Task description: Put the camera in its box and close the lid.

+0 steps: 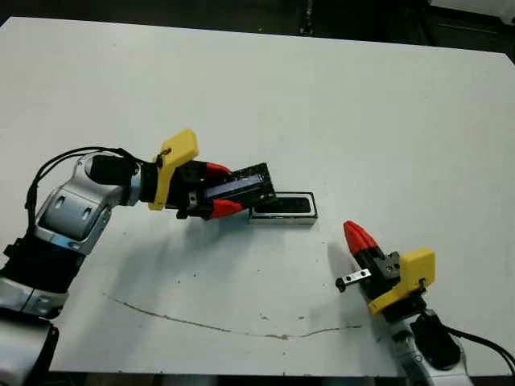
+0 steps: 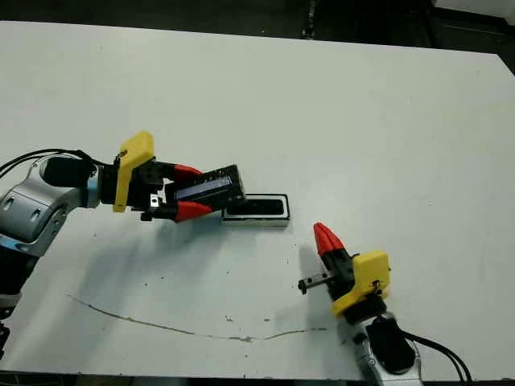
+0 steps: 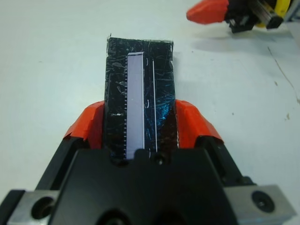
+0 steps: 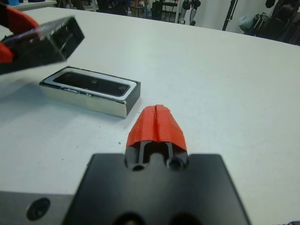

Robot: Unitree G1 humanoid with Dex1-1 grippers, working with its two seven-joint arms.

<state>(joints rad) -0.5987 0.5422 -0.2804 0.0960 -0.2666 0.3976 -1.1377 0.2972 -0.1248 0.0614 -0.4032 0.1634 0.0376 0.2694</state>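
Note:
My left gripper (image 1: 225, 189) is shut on the lid (image 1: 244, 185), a glossy black slab with a pale stripe, and holds it tilted a little above the table. The lid's far end hangs over the left end of the box (image 1: 282, 219). This silvery-sided tray sits on the table with the camera (image 1: 283, 205) lying inside it as a black bar. In the right wrist view the camera (image 4: 91, 83) fills the box (image 4: 112, 105). My right gripper (image 1: 356, 235) is shut with nothing in it, near the front right, a short way from the box.
A thin dark wavy line (image 1: 233, 326) runs across the white table near its front edge (image 1: 241, 371). Dark floor and equipment lie beyond the far edge (image 1: 322, 36).

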